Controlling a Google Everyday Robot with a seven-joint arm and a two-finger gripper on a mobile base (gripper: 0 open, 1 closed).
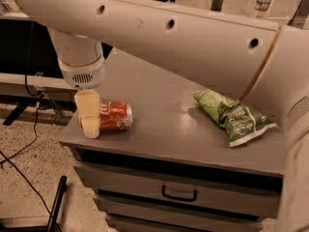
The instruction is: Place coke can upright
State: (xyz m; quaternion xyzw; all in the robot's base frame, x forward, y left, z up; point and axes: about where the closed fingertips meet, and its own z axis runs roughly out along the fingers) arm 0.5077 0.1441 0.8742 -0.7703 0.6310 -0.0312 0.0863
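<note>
grey cabinet top (pixel 164 124) — coke can (pixel 116 116) sideways, gripper (pixel 89 116) at its end, grip unclear.

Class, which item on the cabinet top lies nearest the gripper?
The red coke can, lying beside the gripper at the left; the green bag is farther right.

A grey metal drawer cabinet (pixel 164 134) with a flat matte top fills the middle of the room. Its front holds shallow drawers, one of them with a black curved pull handle (pixel 179 194). The gripper (pixel 90 128) hangs at the cabinet's front left corner. The speckled beige stone floor (pixel 34 187) lies below, crossed by thin black cables (pixel 21 148). A long pale bench (pixel 24 83) runs behind on the left. The light is warm and dim.
</note>
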